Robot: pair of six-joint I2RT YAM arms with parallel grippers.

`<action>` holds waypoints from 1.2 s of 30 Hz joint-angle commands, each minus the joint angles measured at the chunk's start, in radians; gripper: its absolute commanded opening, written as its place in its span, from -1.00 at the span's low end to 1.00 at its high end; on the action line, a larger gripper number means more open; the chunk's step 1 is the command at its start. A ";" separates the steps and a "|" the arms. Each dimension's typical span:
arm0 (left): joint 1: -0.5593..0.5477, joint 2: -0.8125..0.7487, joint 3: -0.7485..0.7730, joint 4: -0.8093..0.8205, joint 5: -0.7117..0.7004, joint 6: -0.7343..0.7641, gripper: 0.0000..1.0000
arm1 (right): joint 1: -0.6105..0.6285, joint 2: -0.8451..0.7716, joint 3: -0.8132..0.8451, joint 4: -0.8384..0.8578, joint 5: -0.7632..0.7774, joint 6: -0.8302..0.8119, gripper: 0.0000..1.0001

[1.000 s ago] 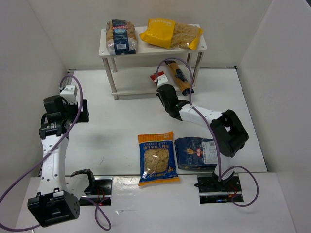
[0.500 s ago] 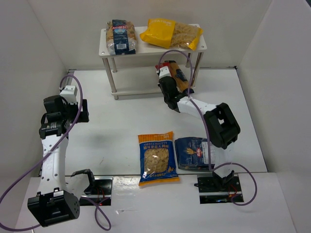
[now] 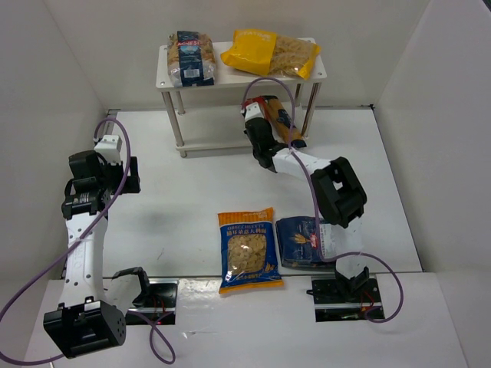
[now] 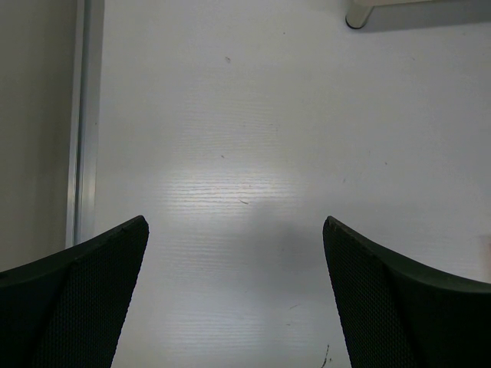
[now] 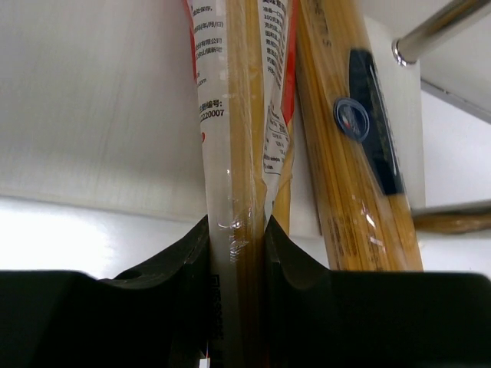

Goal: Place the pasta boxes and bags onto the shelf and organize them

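Note:
My right gripper (image 3: pixel 257 132) is shut on the red spaghetti packet (image 3: pixel 251 112), holding it end-first at the front of the shelf's (image 3: pixel 164 73) lower tier. In the right wrist view the packet (image 5: pixel 238 115) is pinched between both fingers (image 5: pixel 236 230) and reaches over the lower board (image 5: pixel 92 115). The yellow spaghetti packet (image 3: pixel 282 123) lies right beside it (image 5: pixel 345 153). A dark blue bag (image 3: pixel 192 58) and the big yellow bag (image 3: pixel 268 52) lie on the top board. My left gripper (image 3: pixel 129 175) is open and empty over bare table (image 4: pixel 234 230).
A blue-and-orange bag (image 3: pixel 247 249) and another dark blue bag (image 3: pixel 311 241) lie flat on the table near the arm bases. A metal shelf leg (image 5: pixel 445 27) stands close right of the held packet. A shelf foot (image 4: pixel 357 19) shows at the top of the left wrist view.
My right gripper has carried the red spaghetti packet back toward the shelf's lower tier, next to the yellow packet. The left arm has not moved.

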 commanded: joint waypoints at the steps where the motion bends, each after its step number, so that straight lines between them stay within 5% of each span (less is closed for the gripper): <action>1: 0.006 0.000 -0.002 0.026 0.000 0.021 1.00 | -0.005 -0.013 0.131 0.167 0.066 -0.007 -1.00; 11: 0.006 0.000 -0.002 0.026 0.009 0.021 1.00 | -0.005 0.037 0.205 0.101 0.084 0.003 -0.99; 14: 0.006 0.000 -0.002 0.026 0.009 0.021 1.00 | -0.005 0.037 0.205 0.079 0.084 0.003 -0.74; 17: 0.006 -0.009 -0.002 0.026 0.009 0.021 1.00 | -0.005 0.037 0.205 0.079 0.084 0.012 -0.23; 18: 0.006 -0.009 -0.002 0.026 0.009 0.021 1.00 | -0.014 0.037 0.196 0.079 0.094 0.012 0.10; 23: 0.006 -0.009 -0.002 0.026 0.018 0.021 1.00 | -0.014 0.005 0.161 0.079 0.094 0.012 0.75; 32: 0.006 -0.027 -0.002 0.026 0.037 0.021 1.00 | -0.005 -0.203 0.004 0.026 0.025 0.067 0.89; 36: 0.006 -0.037 -0.002 0.017 0.055 0.030 1.00 | 0.004 -0.431 -0.132 -0.086 -0.109 0.113 0.89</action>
